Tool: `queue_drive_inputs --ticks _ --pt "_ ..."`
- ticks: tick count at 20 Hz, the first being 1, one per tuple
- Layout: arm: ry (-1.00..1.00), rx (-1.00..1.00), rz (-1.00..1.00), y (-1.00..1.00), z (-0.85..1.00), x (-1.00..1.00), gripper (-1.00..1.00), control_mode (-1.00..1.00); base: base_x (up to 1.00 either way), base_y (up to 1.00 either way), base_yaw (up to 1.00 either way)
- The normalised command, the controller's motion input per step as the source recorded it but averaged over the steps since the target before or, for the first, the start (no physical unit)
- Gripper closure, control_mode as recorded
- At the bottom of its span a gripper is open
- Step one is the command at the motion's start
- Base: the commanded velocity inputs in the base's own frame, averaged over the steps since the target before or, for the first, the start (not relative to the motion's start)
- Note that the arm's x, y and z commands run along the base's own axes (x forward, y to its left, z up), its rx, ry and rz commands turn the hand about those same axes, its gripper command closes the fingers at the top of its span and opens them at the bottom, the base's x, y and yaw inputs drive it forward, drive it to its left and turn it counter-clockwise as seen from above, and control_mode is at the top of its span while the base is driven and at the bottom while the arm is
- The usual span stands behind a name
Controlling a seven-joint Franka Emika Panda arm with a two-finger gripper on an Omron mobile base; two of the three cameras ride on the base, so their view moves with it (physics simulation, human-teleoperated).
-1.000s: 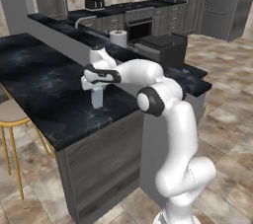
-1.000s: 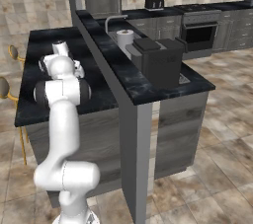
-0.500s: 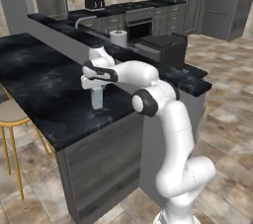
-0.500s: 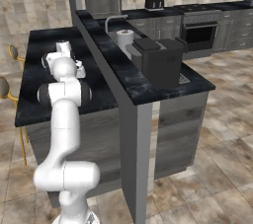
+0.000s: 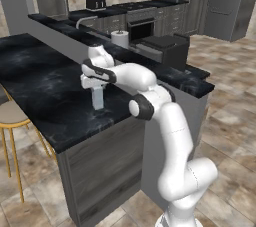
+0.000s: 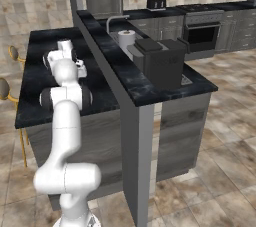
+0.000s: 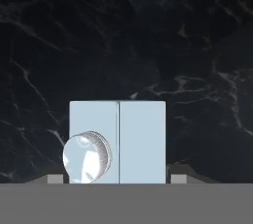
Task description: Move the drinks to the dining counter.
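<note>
**Robot arm holds a milk carton over the dining counter**

A white robot arm reaches left over the dining counter [image 5: 45, 88] — a long black slab veined with white. Its gripper [image 5: 95, 87] points straight down, part-closed on the top of a small carton [image 5: 98, 97], which stands upright at or just above the slab; contact cannot be told. From above, the carton [image 7: 117, 139] looks pale blue-white, with a centre ridge and a round cap — gripped by its sides, probably to stay level.

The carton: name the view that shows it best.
Hand view: the carton appears large from above, its top and round cap clear between the fingertips. The left base view shows it small under the gripper; the right base view hides it.
</note>
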Motion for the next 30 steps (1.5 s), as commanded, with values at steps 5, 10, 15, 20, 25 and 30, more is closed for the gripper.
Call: queue_drive_inputs --ticks 5,10,15,20,25,30 --pt "0.00 0.00 0.00 0.00 0.00 0.00 -1.00 -1.00 0.00 0.00 0.00" --pt "-0.07 0.00 0.00 0.00 0.29 -0.07 -1.00 -1.00 0.00 0.00 0.00" --pt "-0.17 0.00 0.00 0.00 0.44 -0.38 -1.00 -1.00 0.00 0.00 0.00" --pt "-0.25 0.00 0.00 0.00 0.53 -0.70 -1.00 -1.00 0.00 0.00 0.00" --pt "-0.39 0.00 0.01 -0.16 0.24 -1.00 -1.00 -1.00 0.00 0.00 0.00" --pt "-0.53 0.00 0.03 -0.29 -0.04 -1.00 -1.00 -1.00 0.00 0.00 0.00"
